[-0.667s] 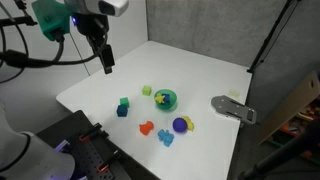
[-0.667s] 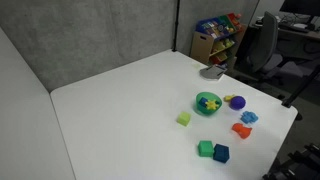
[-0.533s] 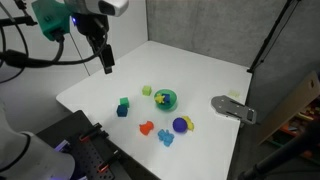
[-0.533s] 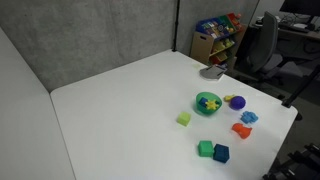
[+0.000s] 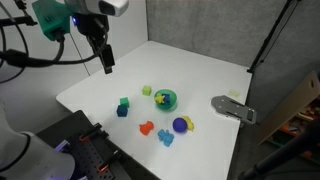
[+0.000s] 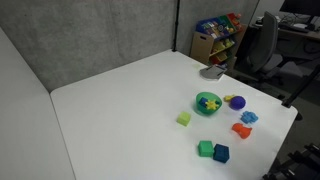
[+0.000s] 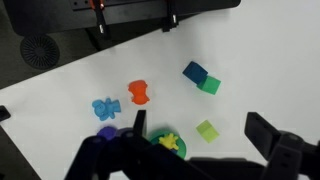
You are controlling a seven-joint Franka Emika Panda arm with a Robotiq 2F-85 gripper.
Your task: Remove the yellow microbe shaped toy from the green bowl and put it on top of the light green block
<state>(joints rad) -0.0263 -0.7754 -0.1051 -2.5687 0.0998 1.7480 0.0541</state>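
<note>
The green bowl (image 5: 167,100) (image 6: 208,104) stands on the white table with the yellow microbe shaped toy (image 5: 161,99) (image 6: 209,100) inside it. The light green block (image 5: 147,91) (image 6: 184,119) lies just beside the bowl. My gripper (image 5: 106,62) hangs open and empty high above the block and the bowl. In the wrist view the gripper (image 7: 201,114) is open; the block (image 7: 207,131) lies between the fingers far below, and the bowl (image 7: 158,138) with the toy (image 7: 168,143) lies beside it.
A dark green cube (image 5: 124,102) and a blue cube (image 5: 122,111) lie near the block. A red toy (image 5: 146,127), a light blue toy (image 5: 166,137), a purple ball (image 5: 180,125) and a small yellow piece (image 5: 189,123) lie past the bowl. A grey object (image 5: 233,108) sits near the table edge.
</note>
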